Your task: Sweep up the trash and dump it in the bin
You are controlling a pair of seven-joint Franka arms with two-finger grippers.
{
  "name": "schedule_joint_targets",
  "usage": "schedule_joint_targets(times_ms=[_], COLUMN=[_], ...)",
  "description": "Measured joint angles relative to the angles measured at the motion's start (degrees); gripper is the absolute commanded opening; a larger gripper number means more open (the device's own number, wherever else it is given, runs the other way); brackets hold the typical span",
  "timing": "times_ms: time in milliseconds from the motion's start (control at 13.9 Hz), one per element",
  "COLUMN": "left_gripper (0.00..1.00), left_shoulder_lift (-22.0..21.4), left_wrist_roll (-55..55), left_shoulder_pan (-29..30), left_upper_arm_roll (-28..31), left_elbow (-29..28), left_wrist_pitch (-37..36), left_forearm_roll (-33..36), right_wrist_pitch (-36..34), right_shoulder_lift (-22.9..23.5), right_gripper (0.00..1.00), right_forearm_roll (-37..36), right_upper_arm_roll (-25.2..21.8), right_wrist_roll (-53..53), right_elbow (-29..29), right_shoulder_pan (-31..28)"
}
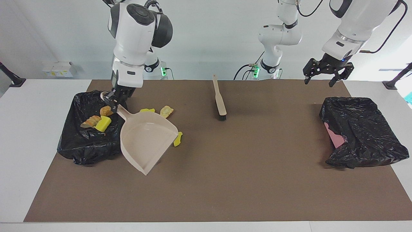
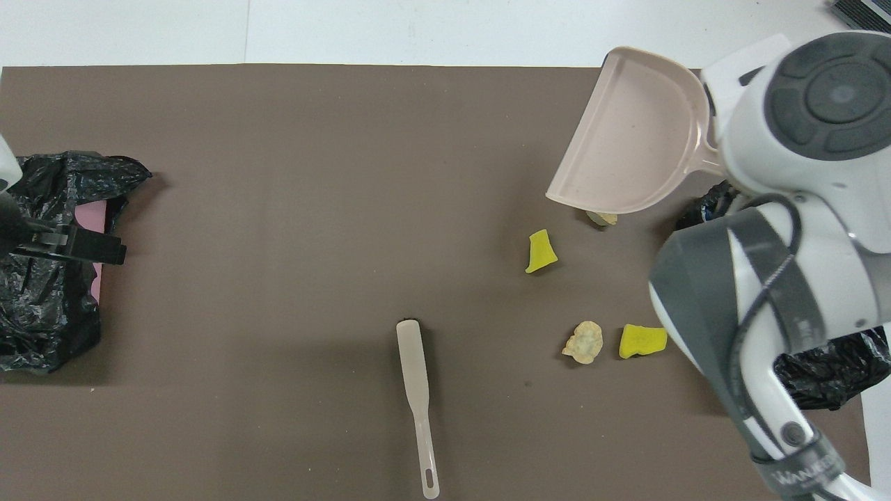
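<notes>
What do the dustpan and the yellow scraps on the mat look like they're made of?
Dustpan: likely rigid plastic, matte beige, with a smooth one-piece moulded pan and handle. Yellow scraps: probably sponge or foam, with a dull bright surface and rough, torn-looking edges.

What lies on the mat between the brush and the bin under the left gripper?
Nothing: in both views the brown mat is bare between the brush and that black-bagged bin, over which the open left gripper waits.

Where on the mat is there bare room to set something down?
Bare mat lies between the brush and the bin at the left arm's end. It is crowded by the other bin, around the scraps under the dustpan.
</notes>
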Motion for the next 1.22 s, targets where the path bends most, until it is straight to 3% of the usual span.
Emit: schedule_joint_targets(times_ms=[360,863,1223], left_gripper=[1.00,1.00,1.00], left_shoulder_lift=[0.0,0.0,0.0], left_wrist_roll=[0.0,0.0,0.0], left_shoulder_pan=[-0.5,-0.5,-0.5], left_upper_arm_roll=[0.0,0.3,0.3], left_elbow=[-0.1,-0.6,-0.8], left_wrist_pitch=[-0.1,-0.1,-0.2], left_forearm_roll=[0.0,0.0,0.0], right_wrist_pitch=[0.5,7.3,10.8], right_shoulder_lift=[6.7,15.7,20.8], right_gripper=[0.00,0.00,0.00], right_forearm_roll=[8.4,15.9,17.0], right_upper_arm_roll=[0.1,0.1,0.1], right_wrist_roll=[33.4,55.4,62.3], right_elbow=[2.7,8.6,8.9], right_shoulder_pan=[8.0,14.9,18.9])
